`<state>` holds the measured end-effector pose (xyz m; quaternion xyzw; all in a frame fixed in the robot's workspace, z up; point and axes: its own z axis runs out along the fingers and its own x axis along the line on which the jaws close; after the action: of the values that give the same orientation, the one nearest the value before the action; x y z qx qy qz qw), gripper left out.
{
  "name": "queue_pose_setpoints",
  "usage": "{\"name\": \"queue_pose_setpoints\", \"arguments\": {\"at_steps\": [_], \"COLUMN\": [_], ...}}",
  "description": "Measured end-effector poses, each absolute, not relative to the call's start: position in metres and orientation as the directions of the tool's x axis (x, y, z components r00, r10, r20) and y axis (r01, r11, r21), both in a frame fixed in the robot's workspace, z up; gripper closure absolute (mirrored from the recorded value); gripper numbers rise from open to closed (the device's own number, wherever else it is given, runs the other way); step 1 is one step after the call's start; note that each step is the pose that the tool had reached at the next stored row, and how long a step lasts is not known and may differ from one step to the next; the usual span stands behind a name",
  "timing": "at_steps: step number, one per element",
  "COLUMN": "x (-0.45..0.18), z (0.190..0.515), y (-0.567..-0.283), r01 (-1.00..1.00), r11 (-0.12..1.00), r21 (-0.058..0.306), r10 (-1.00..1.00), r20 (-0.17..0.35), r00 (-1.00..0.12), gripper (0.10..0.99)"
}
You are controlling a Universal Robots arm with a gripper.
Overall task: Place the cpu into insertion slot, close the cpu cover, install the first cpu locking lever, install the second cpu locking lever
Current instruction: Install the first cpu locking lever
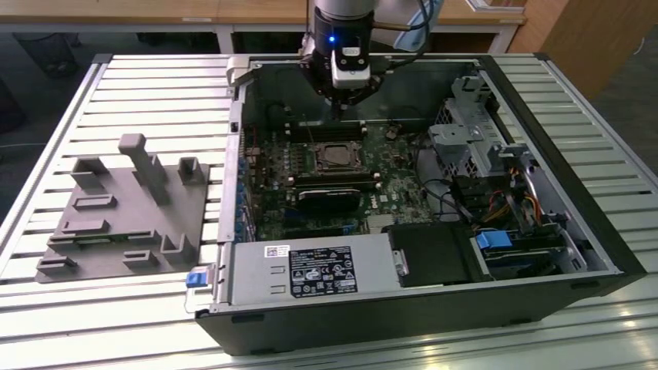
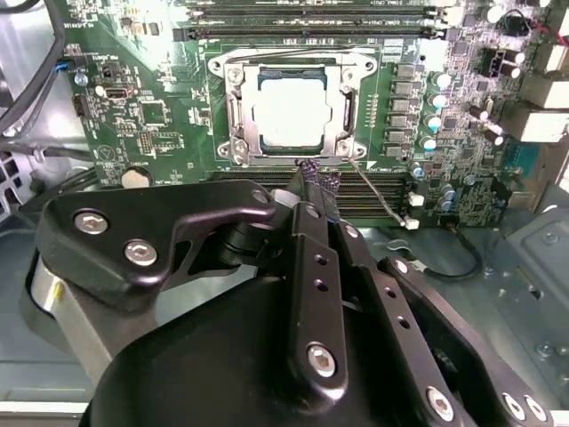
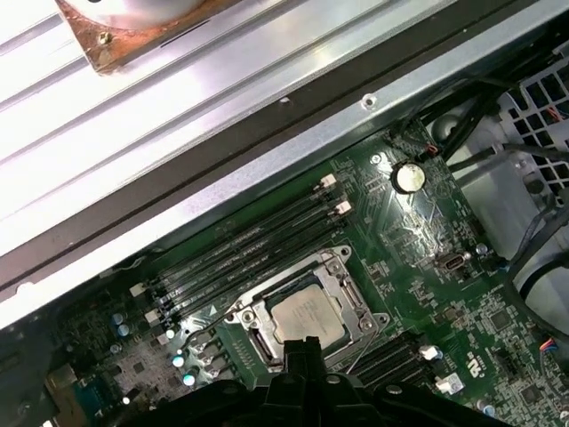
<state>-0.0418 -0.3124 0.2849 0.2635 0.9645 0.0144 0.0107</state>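
The gripper is nearest in the second wrist view. Its two fingers are pressed together w/ nothing between them. The tips hang over the memory slots, just beside the near edge of the socket. In the exterior view it stands above the board. I think it is not touching, but I cannot be sure.

Just behind the tips lies the cpu, flat inside the insertion slot. The cpu cover is folded down around it, so the grey top shows through the window. One locking lever, a thin wire arm, stands away from a socket corner. I judge it is not latched. A second wire runs along the far edge of the cover.

Handling, as I judge it: the cpu is light, stiff and thin, and fragile on its contact side, so it should be held by the edges only. The cover is stiff sheet metal. The levers are springy and best pushed at the bent end.

Counts:
- 1 cpu, 1 cover, 1 slot and 2 lever wires.
- 4 mem. slots on the far side of the socket. I cannot count those on the near side.
- Further away, 1 coin battery and 1 black heatsink block.
- Outside the case, 1 grey fixture on the slatted table.
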Motion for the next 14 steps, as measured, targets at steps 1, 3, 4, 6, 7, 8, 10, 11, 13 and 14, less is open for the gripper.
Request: {"name": "queue_pose_setpoints", "arguments": {"at_steps": [1,3,4,6,7,8,10,11,13,14], "x": [-0.0418,-0.0418,-0.0418,-0.0418,-0.0418,-0.0418,-0.0418,-0.0418,-0.0418,-0.0418], "z": [0.2849,0.2849,0.2849,0.2848,0.2848,0.2848,0.2846,0.2846,0.2844,0.2842], "y": [-0.3124,-0.3124,-0.3124,-0.3124,-0.3124,-0.3124,-0.3124,-0.3124,-0.3124,-0.3124], "r01": [0.5,0.479,0.466,0.437,0.422,0.406,0.373,0.357,0.325,0.31], "r11": [0.865,0.877,0.884,0.899,0.906,0.913,0.927,0.934,0.945,0.95], "r21": [0.033,0.033,0.033,0.033,0.034,0.034,0.034,0.034,0.034,0.035], "r10": [0.501,0.479,0.466,0.437,0.422,0.407,0.373,0.357,0.326,0.311], "r20": [-0.013,-0.013,-0.013,-0.013,-0.013,-0.014,-0.014,-0.014,-0.014,-0.014], "r00": [-0.865,-0.877,-0.885,-0.899,-0.906,-0.913,-0.928,-0.934,-0.945,-0.95], "gripper": [0.98,0.98,0.98,0.98,0.98,0.98,0.98,0.98,0.98,0.98]}}
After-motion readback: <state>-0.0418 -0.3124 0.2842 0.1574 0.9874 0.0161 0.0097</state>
